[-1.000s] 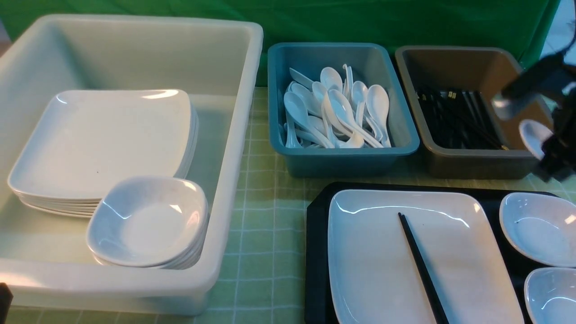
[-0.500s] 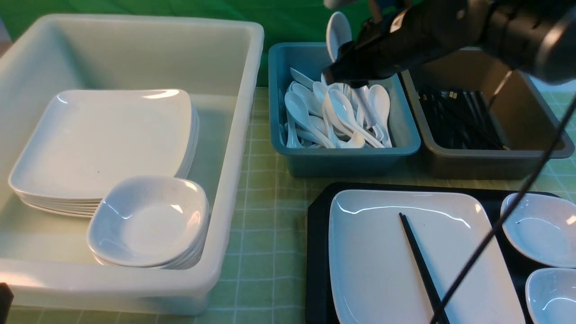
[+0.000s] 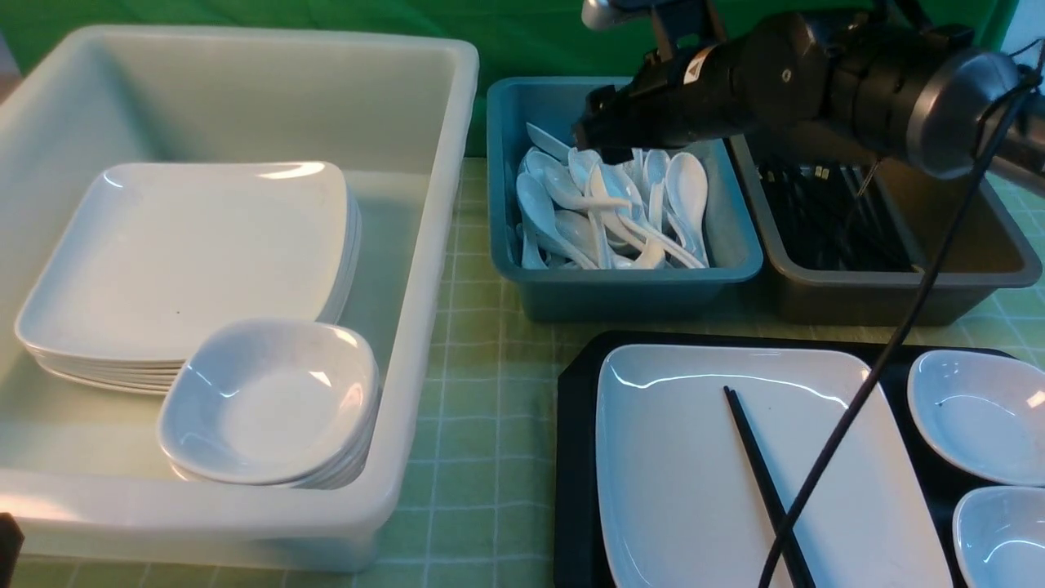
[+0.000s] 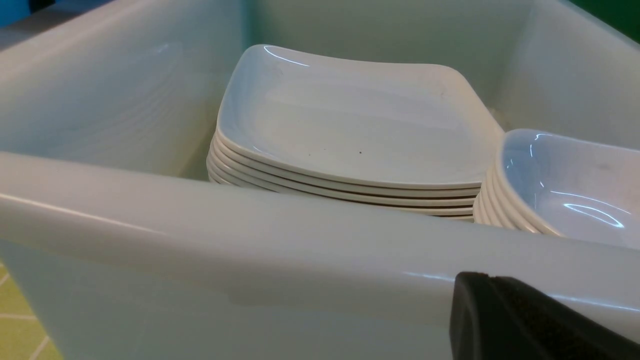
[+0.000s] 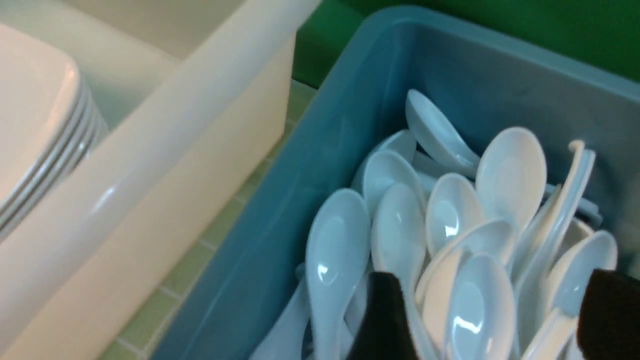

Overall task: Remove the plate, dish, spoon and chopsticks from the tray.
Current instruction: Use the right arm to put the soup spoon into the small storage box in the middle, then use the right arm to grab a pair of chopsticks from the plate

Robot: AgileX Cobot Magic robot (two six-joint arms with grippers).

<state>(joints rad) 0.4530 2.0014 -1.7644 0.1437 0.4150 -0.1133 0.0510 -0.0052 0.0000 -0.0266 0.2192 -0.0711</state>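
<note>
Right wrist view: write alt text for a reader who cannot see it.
The open right pincer hangs above a blue bin piled with glossy white spoons, holding nothing. Beside the bin stands a white tub with a stack of plates inside.

Looks like a mock canteen dish-return setup: green backdrop [image 3: 531,37] at 12 o'clock, checked-cloth bench [image 3: 482,425], spoon bin [image 3: 620,298], chopstick bin [image 3: 882,302], plate tub [image 3: 429,245].
</note>
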